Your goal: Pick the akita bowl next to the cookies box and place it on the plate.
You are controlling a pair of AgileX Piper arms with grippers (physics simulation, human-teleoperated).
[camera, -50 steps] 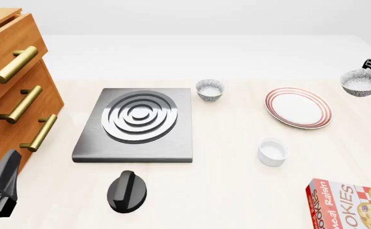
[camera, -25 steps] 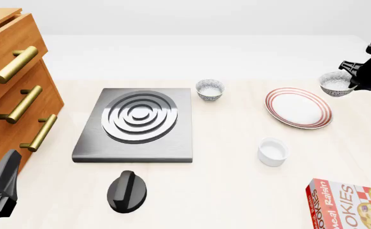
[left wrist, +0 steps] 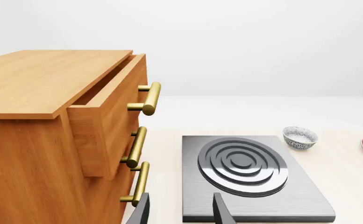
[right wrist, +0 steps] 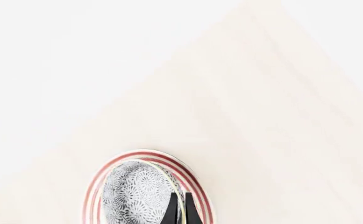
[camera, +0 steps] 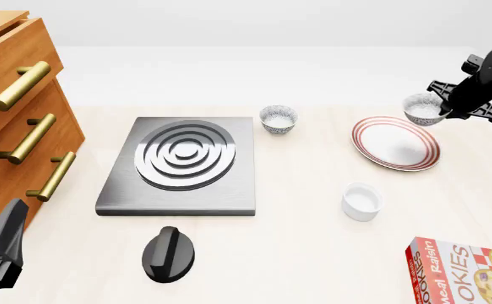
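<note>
Two bowls of the same pattern are out, and the one that counts is up in the air: the right gripper (camera: pixel 438 113) pinches the akita bowl (camera: pixel 423 109) by its rim, above the far right edge of the plate (camera: pixel 395 142), clear of it and not yet over the middle. From the right wrist camera the fingers (right wrist: pixel 173 210) stand nearly together with the bowl's thin wall between them, and the patterned bowl (right wrist: pixel 134 191) shows against the red rings of the plate (right wrist: pixel 145 157) below. To do this step well, I would bring the bowl across toward the plate's centre, keeping it level, then lower it straight down until the foot sits on the flat white part and only then let the fingers part; a release from where it hangs now looks likely to catch the rim and tip. The other bowl (camera: pixel 278 118) stands by the grey slab (camera: pixel 180 166) and needs no touching, nor does the white cup (camera: pixel 361 201). The cookies box (camera: pixel 463 269) lies at the near right corner. The left gripper (left wrist: pixel 180 212) hangs idle near the drawers (left wrist: pixel 75 140), its fingers set apart, holding nothing.
</note>
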